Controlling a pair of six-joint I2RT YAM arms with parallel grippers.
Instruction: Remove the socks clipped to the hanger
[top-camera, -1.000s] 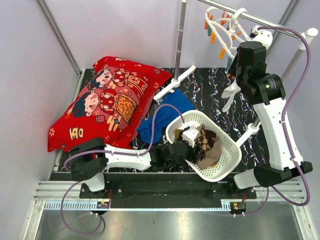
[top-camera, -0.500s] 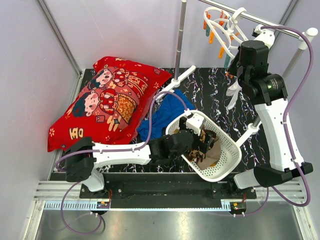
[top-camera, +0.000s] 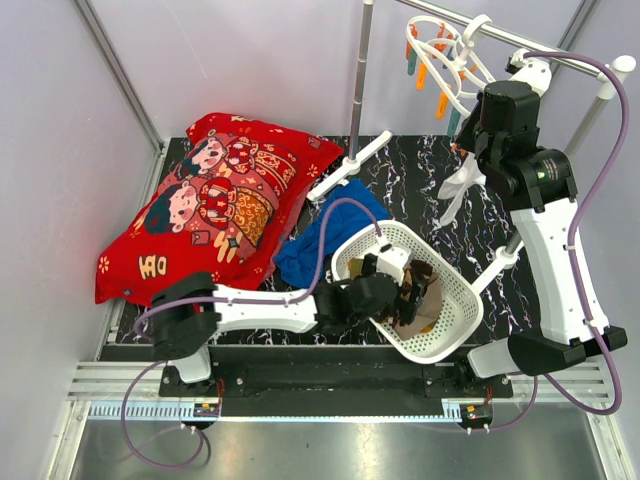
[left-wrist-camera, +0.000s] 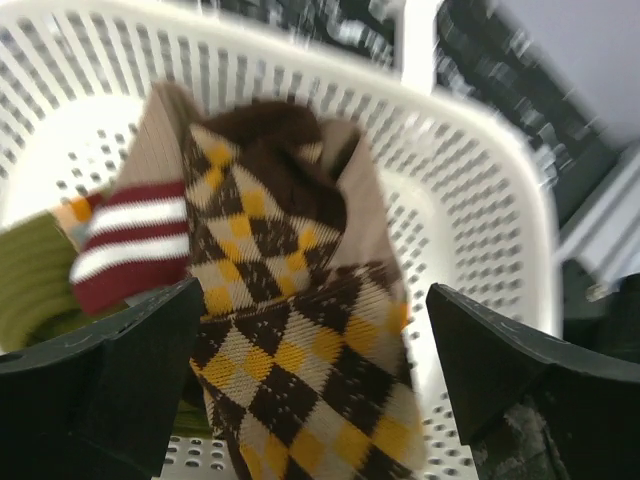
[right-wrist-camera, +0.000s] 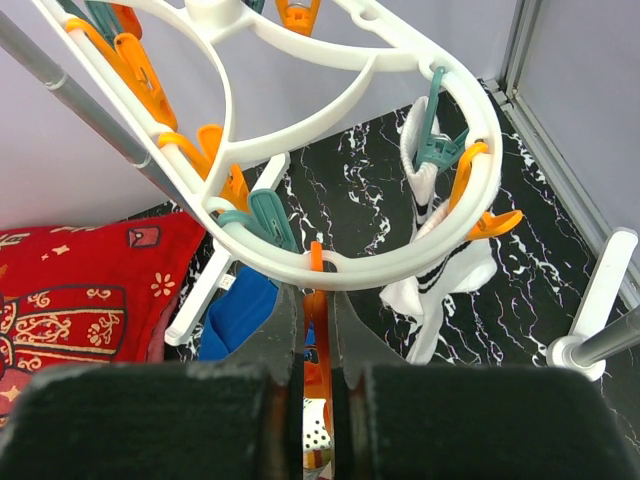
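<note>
The white round hanger (top-camera: 450, 60) hangs from the rail at the top right; its ring (right-wrist-camera: 400, 262) carries orange and teal pegs. My right gripper (right-wrist-camera: 316, 320) is shut on an orange peg (right-wrist-camera: 316, 298) under the ring, seen in the top view (top-camera: 468, 140). A white sock with dark bands (right-wrist-camera: 440, 270) hangs from a teal peg (right-wrist-camera: 435, 150). The white basket's holed wall shows below my fingers. My left gripper (left-wrist-camera: 310, 400) is open over the basket (left-wrist-camera: 330, 85), above a brown checked sock (left-wrist-camera: 300, 330) lying there beside striped (left-wrist-camera: 130, 240) and olive (left-wrist-camera: 30, 270) socks.
The white perforated basket (top-camera: 465, 300) stands at front centre right. A blue cloth (top-camera: 320, 235) lies left of it and a red pillow (top-camera: 215, 205) at far left. The rack's pole (top-camera: 360, 80) and white foot (top-camera: 345, 165) stand mid-table; another post (right-wrist-camera: 600, 320) stands right.
My left gripper opened wider over the basket; the brown checked sock lies there free. My right arm stayed at the hanger; the white sock swung slightly.
</note>
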